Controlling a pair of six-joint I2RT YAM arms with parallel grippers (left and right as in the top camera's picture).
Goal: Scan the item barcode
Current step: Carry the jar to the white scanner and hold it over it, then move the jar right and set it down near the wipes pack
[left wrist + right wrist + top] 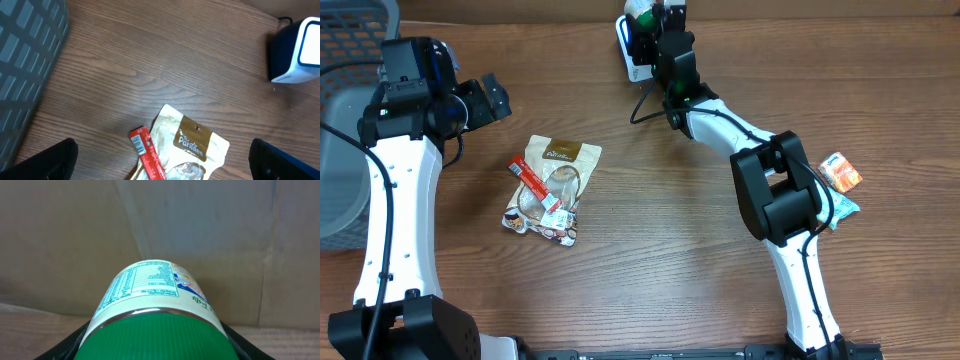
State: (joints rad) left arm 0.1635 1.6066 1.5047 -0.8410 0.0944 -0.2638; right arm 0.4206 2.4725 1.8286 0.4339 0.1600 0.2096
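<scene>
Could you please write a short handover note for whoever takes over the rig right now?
Left gripper: open, empty, above the table left of the pouch.
Right gripper: shut on the jar, held by the scanner at the far edge.
Done: jar lifted, at the scanner.
Left: cannot tell whether it has scanned. Pouch, red bar and orange packet lie on the table.
</scene>
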